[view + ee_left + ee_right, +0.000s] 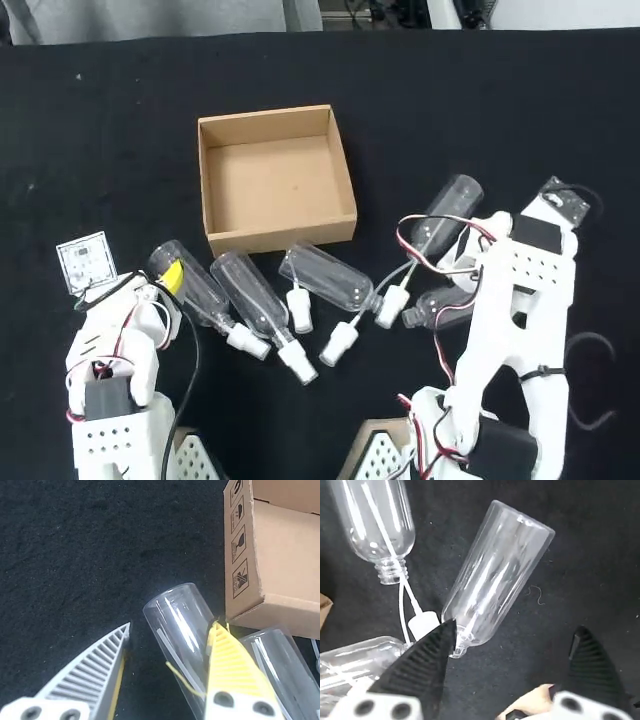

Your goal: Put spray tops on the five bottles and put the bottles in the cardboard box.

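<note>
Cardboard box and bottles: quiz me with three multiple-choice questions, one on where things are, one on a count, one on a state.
1. Where are the bottles relative to the cardboard box?
A. Inside it
B. On the table outside it, on the arms' side
C. Stacked on its rim

2. How many clear bottles are on the table?
A. Three
B. Five
C. Seven

3. In what state is the left gripper?
A. Open
B. Shut on a spray top
C. Shut on the box wall

Answers:
1 B, because the box is empty and every bottle lies on the black table between it and the arms.
2 B, because the high view shows five lying bottles.
3 A, because its grey and yellow fingers stand apart at the base of the leftmost bottle.
</note>
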Tool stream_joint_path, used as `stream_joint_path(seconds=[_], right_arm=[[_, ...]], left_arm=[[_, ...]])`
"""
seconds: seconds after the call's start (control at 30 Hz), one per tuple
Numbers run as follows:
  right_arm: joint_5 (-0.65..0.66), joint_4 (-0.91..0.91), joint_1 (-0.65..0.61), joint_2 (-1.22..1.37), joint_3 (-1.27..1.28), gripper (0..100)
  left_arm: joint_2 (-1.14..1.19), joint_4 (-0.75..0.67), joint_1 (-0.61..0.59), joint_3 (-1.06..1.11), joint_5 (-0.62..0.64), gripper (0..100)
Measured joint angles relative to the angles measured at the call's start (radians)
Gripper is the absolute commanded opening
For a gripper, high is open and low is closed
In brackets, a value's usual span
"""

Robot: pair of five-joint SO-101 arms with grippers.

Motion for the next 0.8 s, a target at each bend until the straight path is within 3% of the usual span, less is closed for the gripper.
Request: stream_joint_path(seconds=[0.3, 0.8], right_arm=[[0.157, 0.000, 0.000, 0.000, 0.000, 31.5], [0.710, 0.117, 0.000, 0.000, -0.086, 31.5]], left_arm=[[0.000, 0.000, 0.000, 0.000, 0.000, 23], [0.000, 0.000, 0.000, 0.000, 0.000, 23]])
